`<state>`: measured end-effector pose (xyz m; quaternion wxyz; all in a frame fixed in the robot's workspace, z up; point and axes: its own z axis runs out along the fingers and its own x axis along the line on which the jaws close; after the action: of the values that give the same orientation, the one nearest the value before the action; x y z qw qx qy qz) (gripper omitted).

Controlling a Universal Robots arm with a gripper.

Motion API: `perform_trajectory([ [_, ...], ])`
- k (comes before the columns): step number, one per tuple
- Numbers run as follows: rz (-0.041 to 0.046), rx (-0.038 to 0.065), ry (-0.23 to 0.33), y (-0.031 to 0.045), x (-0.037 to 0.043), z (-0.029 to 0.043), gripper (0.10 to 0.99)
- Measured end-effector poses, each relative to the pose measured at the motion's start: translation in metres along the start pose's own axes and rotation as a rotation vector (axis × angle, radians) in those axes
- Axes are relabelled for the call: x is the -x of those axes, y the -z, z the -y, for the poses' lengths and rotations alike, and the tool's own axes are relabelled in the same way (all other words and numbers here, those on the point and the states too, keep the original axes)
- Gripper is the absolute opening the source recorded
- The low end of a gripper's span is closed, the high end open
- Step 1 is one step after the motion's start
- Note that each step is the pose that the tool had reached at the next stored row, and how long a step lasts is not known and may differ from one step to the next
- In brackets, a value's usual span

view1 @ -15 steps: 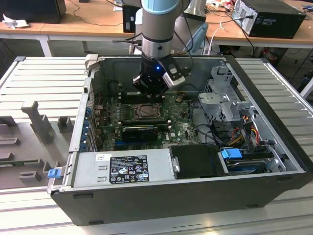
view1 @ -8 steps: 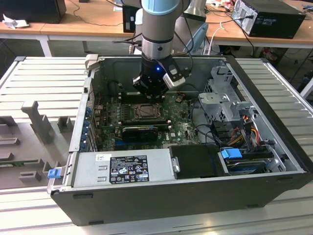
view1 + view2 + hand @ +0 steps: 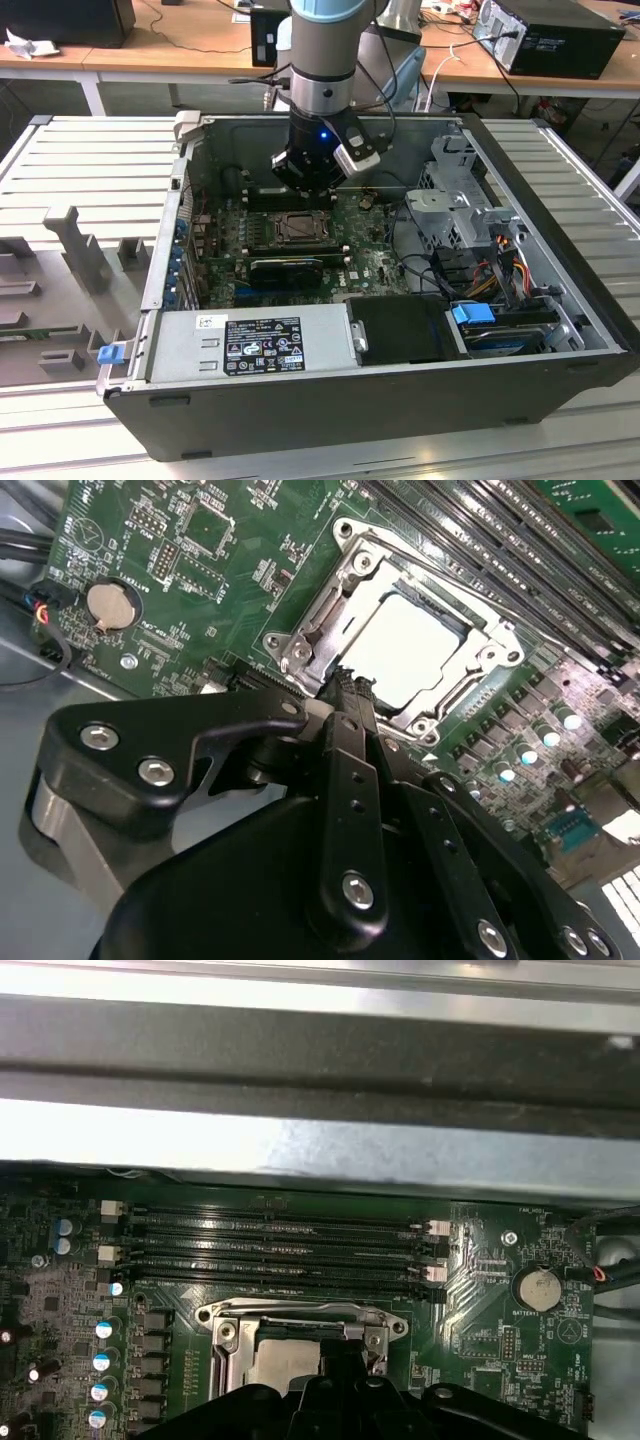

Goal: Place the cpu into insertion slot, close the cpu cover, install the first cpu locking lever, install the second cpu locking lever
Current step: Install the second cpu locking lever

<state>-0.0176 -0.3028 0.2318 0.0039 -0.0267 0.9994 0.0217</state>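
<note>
The cpu (image 3: pixel 405 650) lies flat in the insertion slot (image 3: pixel 440 715), its pale face showing through the window of the cpu cover (image 3: pixel 310 630). That silver frame lies down around the chip. A thin wire lever (image 3: pixel 430 565) runs along the socket's edge beside the memory slots. My gripper (image 3: pixel 345 685) is shut with nothing between its fingers. Its tip is at the socket's rim on the side away from the memory slots. In the exterior view the gripper (image 3: pixel 308 185) hangs just above the socket (image 3: pixel 298 228) inside the open case. In the first wrist view the cover (image 3: pixel 300 1312) frames the chip (image 3: pixel 275 1360).
Long black memory slots (image 3: pixel 280 1245) run beside the socket. A coin battery (image 3: pixel 110 605) sits on the green board. A black card (image 3: pixel 285 268), the power supply (image 3: pixel 250 345), a drive cage (image 3: pixel 460 200) and loose cables (image 3: pixel 500 265) crowd the case.
</note>
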Motion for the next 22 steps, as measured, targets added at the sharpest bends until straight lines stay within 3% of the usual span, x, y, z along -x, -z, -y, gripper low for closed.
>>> perform_trajectory([
  [3,0.0000,0.000,0.000,0.0006,-0.0001,0.0016,0.106],
  [8,0.0000,0.000,0.000,0.0010,-0.0007,0.0128,0.106],
  [12,0.0000,0.000,0.000,0.0014,-0.0009,0.0173,0.106],
  [14,0.0000,-0.001,0.000,0.0038,-0.0009,0.0173,0.106],
  [18,-0.0001,-0.002,0.000,0.0154,-0.0008,0.0169,0.106],
  [22,-0.0001,-0.002,0.000,0.0160,-0.0015,0.0268,0.106],
])
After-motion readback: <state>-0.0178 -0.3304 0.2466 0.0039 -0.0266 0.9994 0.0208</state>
